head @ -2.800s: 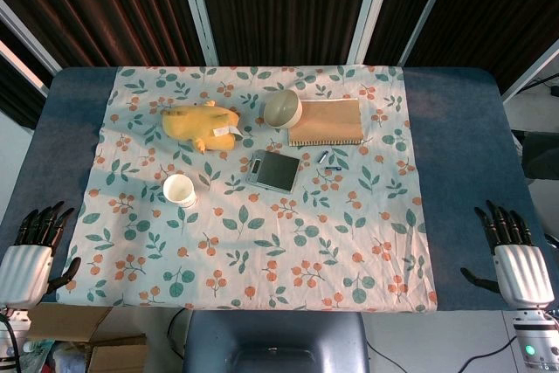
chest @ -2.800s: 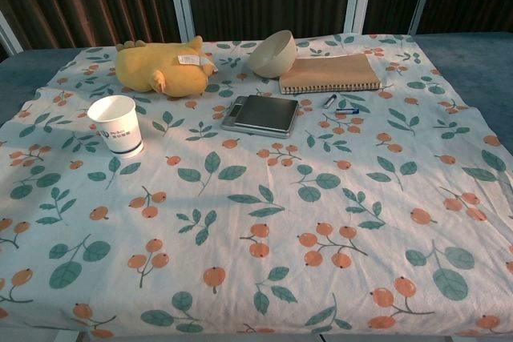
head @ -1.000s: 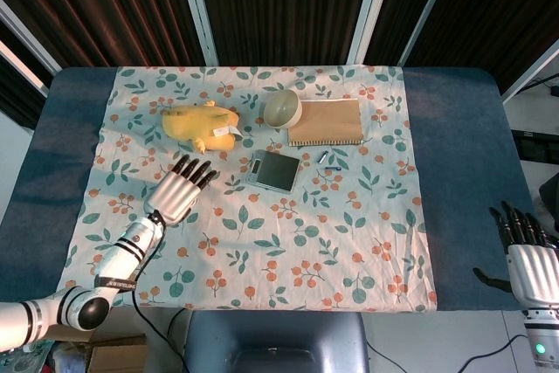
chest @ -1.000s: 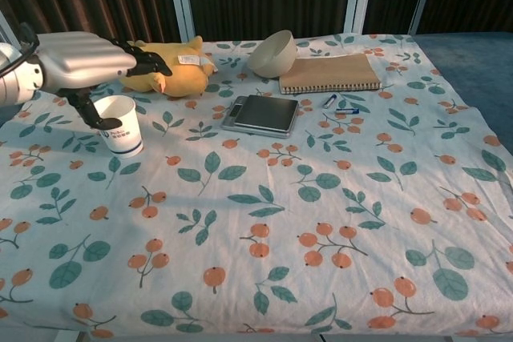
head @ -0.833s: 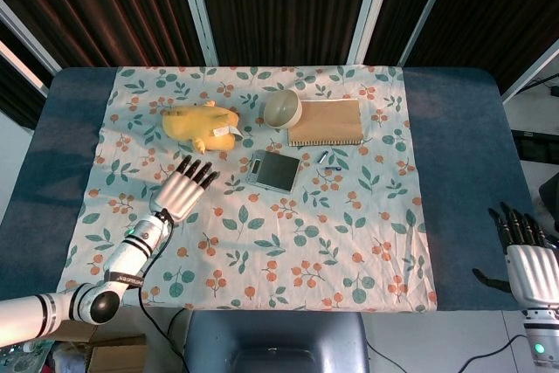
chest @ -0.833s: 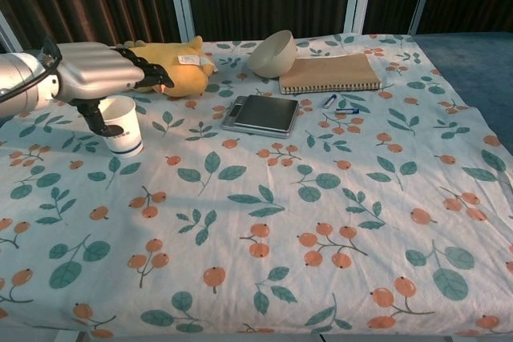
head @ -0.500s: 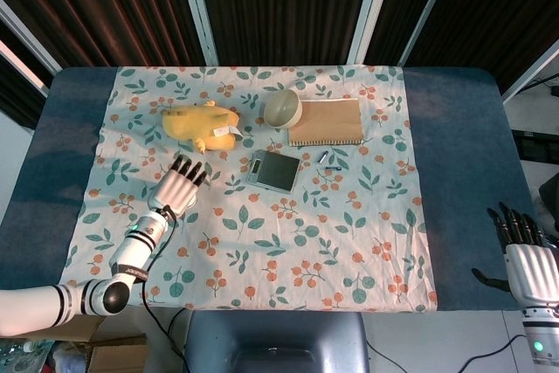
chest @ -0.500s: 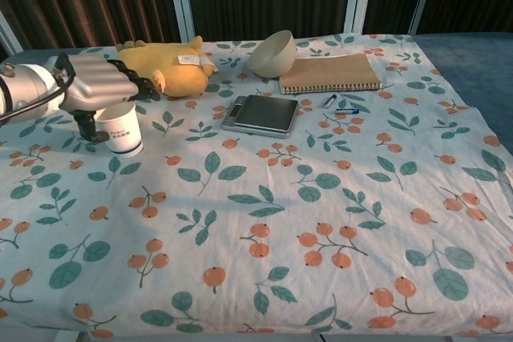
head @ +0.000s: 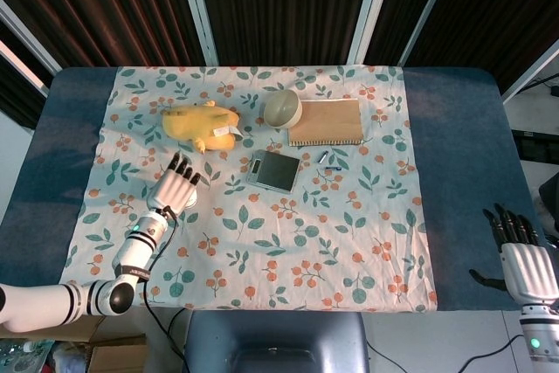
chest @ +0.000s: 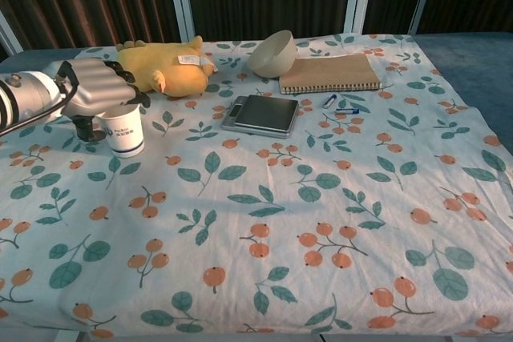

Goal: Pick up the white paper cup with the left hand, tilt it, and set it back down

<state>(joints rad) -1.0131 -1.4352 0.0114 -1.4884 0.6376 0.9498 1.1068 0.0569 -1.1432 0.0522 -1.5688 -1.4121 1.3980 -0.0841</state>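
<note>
- The table [head: 463,128] is covered in the middle by a floral cloth [chest: 321,198], and all the objects stand on this cloth.
- The left hand [chest: 94,90] is over the white paper cup [chest: 124,131], near the left edge of the cloth. In the chest view the palm covers the rim of the cup and the thumb comes down on the cup's left side. The fingers [head: 181,168] reach forward past the cup and look only a little curved. I cannot tell if they press the cup wall already.
- The yellow plush toy [chest: 160,63] lies just behind the cup, near the fingertips but apart from them.
- The notebook [chest: 329,74], the bowl [chest: 271,53] and the small scale [chest: 261,113] are further right, well apart from the cup.
- The right hand [head: 522,261] is held up near the right edge of the table with fingers straight and apart, holding nothing.
- Progress, as I judge it: the cup stands upright on the cloth, so only the reach is done. Closing around the cup, the lift, the tilt and the setting down are all left.
</note>
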